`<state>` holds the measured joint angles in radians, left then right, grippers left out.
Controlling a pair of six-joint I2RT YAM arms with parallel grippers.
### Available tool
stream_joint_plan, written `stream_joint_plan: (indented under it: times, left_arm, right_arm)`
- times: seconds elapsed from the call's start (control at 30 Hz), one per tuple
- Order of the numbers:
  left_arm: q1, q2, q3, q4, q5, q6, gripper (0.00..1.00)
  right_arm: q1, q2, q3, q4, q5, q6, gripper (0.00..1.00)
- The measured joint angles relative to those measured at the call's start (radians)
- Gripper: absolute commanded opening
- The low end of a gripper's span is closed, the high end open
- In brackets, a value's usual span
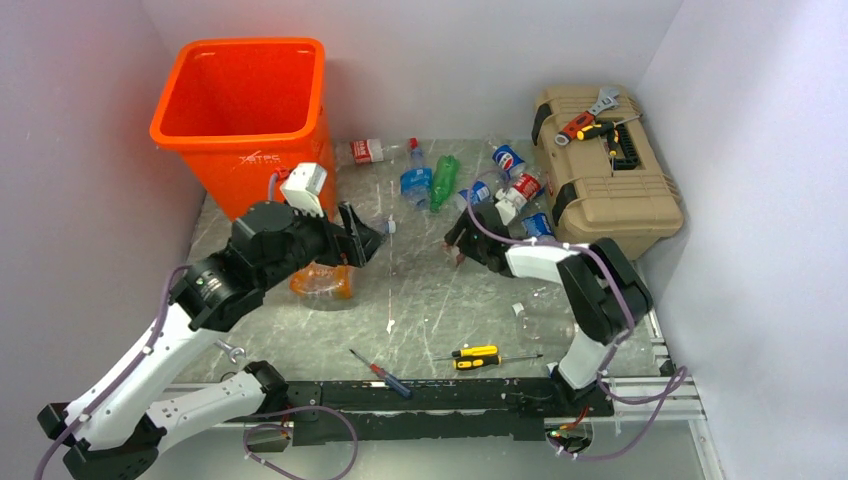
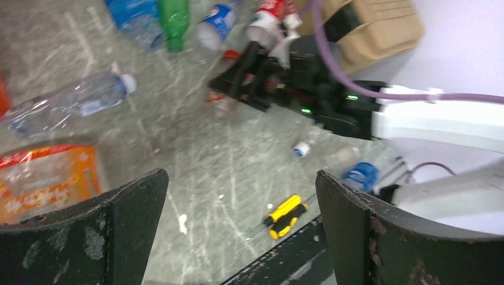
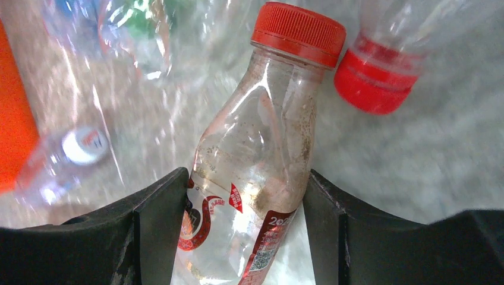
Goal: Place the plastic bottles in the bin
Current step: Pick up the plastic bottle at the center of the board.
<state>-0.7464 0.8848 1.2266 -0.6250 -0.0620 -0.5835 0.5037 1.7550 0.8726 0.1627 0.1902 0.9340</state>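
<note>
Your right hand (image 1: 462, 238) is down at the bench (image 1: 430, 300), among the cluster of plastic bottles in front of the tan toolbox (image 1: 610, 170). Its wrist view shows the 2 fingers (image 3: 148, 231) lying against both sides of a clear red-capped bottle (image 3: 267, 119), just below the shoulder, at the top of the red label. The bottle lies with its cap pointing away from the hand. A 2nd red cap (image 3: 371, 83) sits just beside that cap. You cannot tell from these views whether the gripped bottle is off the bench.

Your left hand (image 1: 362, 240) hangs above the bench, just in front of the bin (image 1: 250, 165), with its fingers (image 2: 113, 231) spread wide and nothing between them. An orange-labelled bottle (image 1: 322, 283) lies on the bench under that arm. A green bottle (image 1: 445, 182) and several blue-labelled ones lie farther back, between the bin and the toolbox.

The bin stands upright in the far left corner. A yellow-handled screwdriver (image 1: 475, 356) rests near the front edge.
</note>
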Motion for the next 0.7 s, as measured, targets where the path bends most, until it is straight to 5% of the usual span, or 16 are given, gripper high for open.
stream_joint_plan:
  times: [0.3,0.4,0.47,0.7]
  left_arm:
    - [0.004,0.090,-0.109,-0.097,-0.147,-0.005,0.99]
    - [0.004,0.137,-0.130,-0.082,-0.130,0.033,0.99]
    - [0.004,0.155,-0.154,-0.056,-0.104,0.074,0.99]
    - [0.008,0.173,-0.290,0.085,-0.022,0.177,0.96]
  right_arm:
    - [0.134,-0.318,-0.227,-0.149,0.008,-0.125,0.52]
    - [0.194,-0.368,-0.250,-0.206,0.008,-0.159,0.80]
    - [0.218,-0.388,-0.265,-0.238,0.007,-0.171,0.89]
    - [0.217,-0.408,-0.280,-0.323,0.013,-0.195,0.89]
